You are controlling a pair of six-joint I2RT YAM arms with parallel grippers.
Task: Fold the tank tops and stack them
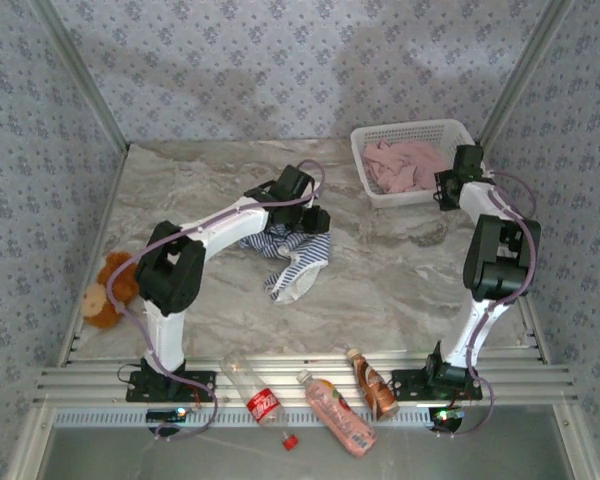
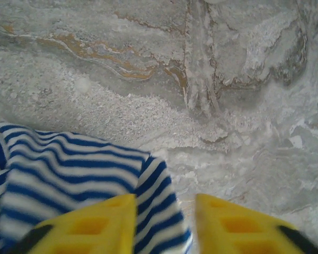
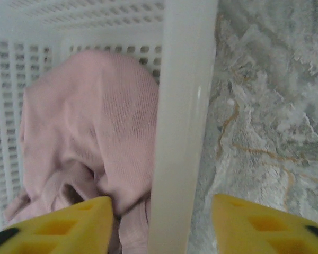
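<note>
Marble-look table (image 1: 400, 290), wallpapered enclosure.
- Striped tank top (image 1: 295, 255): crumpled at centre, unfolded.
- Left gripper (image 2: 164, 198): at its 12 o'clock edge, parted, gripping nothing, cloth under one finger.
- Pink tank top (image 3: 85, 121): bunched in white basket (image 1: 410, 130) at 1 o'clock.
- Right gripper (image 3: 160, 200): parted astride basket wall, empty, likely placed for fetching.

The striped tank top (image 1: 298, 262) lies crumpled on the marble table (image 1: 400, 285), and the dusty pink tank top (image 1: 400, 165) sits bunched inside the white lattice basket (image 1: 405, 130).
</note>
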